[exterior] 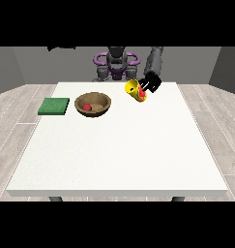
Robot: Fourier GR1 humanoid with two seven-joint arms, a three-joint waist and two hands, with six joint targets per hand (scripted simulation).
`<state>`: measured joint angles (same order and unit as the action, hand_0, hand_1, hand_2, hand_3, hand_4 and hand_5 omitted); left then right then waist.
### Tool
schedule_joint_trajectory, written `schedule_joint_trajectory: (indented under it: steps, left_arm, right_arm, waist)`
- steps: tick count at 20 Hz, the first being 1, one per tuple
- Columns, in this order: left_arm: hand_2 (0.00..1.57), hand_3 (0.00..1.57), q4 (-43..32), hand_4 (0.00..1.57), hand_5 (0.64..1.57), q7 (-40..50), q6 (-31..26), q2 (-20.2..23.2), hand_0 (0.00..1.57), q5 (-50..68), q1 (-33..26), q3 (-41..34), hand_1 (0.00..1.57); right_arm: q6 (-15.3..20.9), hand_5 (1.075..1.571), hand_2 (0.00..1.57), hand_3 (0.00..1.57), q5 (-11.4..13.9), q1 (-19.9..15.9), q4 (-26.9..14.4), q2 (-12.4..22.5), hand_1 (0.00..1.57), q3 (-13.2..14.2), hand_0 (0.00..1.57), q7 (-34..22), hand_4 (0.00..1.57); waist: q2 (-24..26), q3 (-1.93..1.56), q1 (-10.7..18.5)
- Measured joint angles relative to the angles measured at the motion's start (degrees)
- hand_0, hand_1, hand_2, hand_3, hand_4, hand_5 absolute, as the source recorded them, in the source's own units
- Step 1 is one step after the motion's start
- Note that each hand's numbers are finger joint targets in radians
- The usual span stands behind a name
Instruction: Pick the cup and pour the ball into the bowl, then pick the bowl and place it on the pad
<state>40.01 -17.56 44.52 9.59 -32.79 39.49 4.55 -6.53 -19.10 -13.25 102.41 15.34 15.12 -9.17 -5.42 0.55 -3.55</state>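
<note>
Small red ball [87, 107] already in round brown wooden bowl [93, 104] left of centre on white desk [119, 150], so pour judged done; yellow plastic cup [134, 90] tilted mouth-left, gripped by robot hand [150, 83] at upper right; flat green square pad [54, 106] at left awaiting bowl.

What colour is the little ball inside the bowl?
Red. The ball sits in the brown bowl, seen in the front view.

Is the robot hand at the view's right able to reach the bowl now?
Probably not yet: the robot hand holds the tilted yellow cup, so it is occupied. The wooden bowl, with the red ball inside, has bare table between it and the hand.
</note>
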Motion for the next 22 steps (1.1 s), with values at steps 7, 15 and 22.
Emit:
schedule_joint_trajectory:
  steps: [7,15,22]
  left_arm:
    - [0.0,0.0,10.27,0.26,1.569,-9.1,-18.0,-7.17,0.41,24.75,-0.83,-10.22,0.41]
    - [0.0,0.0,10.74,0.0,1.547,-17.1,-44.03,1.42,0.0,43.07,0.08,-20.7,0.0]
    - [0.0,0.0,8.25,0.0,1.518,-11.97,-55.27,14.14,0.0,47.96,4.96,-24.92,0.0]
  right_arm:
    - [1.83,1.564,0.0,0.0,0.31,0.5,1.15,-1.64,0.0,-0.17,0.0,0.01,0.53]
    - [6.78,1.568,0.0,0.0,4.87,-0.99,6.28,-4.21,0.0,-3.32,0.0,-0.45,0.49]
    - [8.15,1.567,0.0,0.0,6.48,-3.0,1.11,-5.61,0.0,-3.99,0.0,1.45,0.46]
  waist:
    - [-2.72,0.48,4.04]
    - [-10.26,-0.21,7.03]
    - [-13.3,-0.47,7.01]
